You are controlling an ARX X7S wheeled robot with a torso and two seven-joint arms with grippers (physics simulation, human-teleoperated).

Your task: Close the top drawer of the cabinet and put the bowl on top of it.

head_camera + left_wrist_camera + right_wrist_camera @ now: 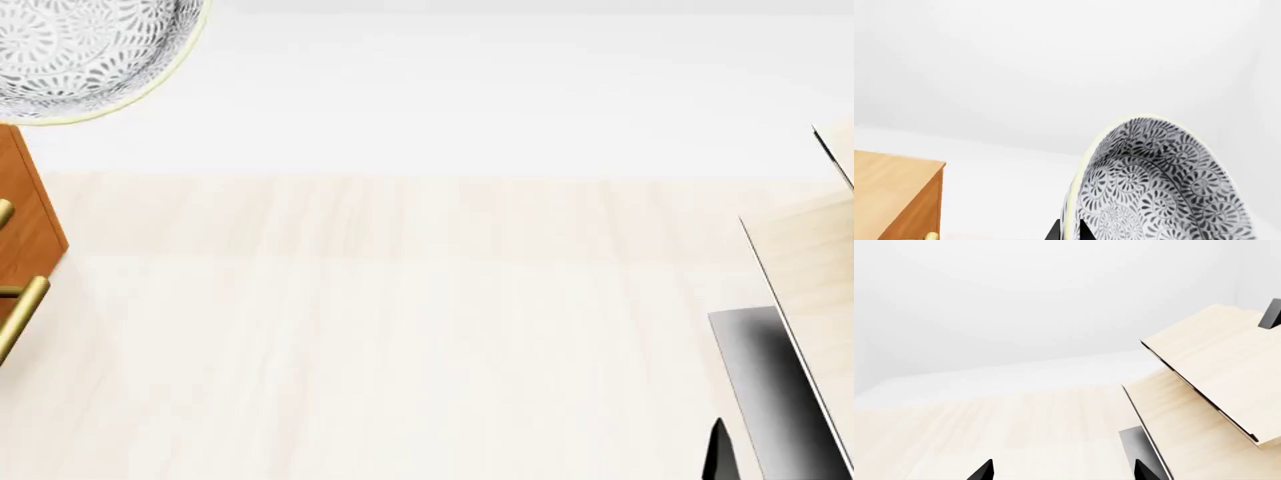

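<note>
Bowl (1164, 185), patterned, is gripped at its rim by the closed left gripper (1069, 231) and carried raised and tilted near the cabinet (894, 192) for setting on top, while the right gripper (1062, 471) is kept aside, empty, jaws spread apart.

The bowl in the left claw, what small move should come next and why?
Probably carry the bowl sideways toward the cabinet until it is over the wooden top, then lower it. In the left wrist view the bowl is tilted at the left claw, with floor between it and the cabinet. Whether the top drawer is shut can't be told here.
</note>
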